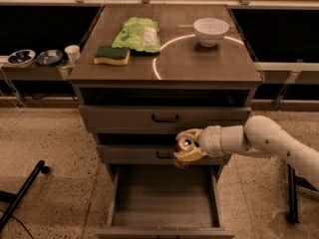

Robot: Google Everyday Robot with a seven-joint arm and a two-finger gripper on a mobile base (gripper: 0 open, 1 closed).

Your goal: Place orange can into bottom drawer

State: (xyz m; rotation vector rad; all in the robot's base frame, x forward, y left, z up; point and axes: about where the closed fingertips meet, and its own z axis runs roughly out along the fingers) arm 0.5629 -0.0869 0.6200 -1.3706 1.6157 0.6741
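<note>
My gripper [187,147] is shut on the orange can [185,144], whose silver top faces the camera. It hangs in front of the middle drawer front, just above the back right part of the open bottom drawer [164,218]. The drawer is pulled out and its wide tray interior shows nothing inside. My white arm [259,138] reaches in from the right.
On the cabinet top [199,66] lie a green bag [137,34], a green-yellow sponge [111,55] and a white bowl [211,31]. Two shut drawers with black handles [165,118] sit above. A side shelf at left holds small bowls [21,58] and a cup [73,53]. A black stand leg [22,195] lies on the floor at left.
</note>
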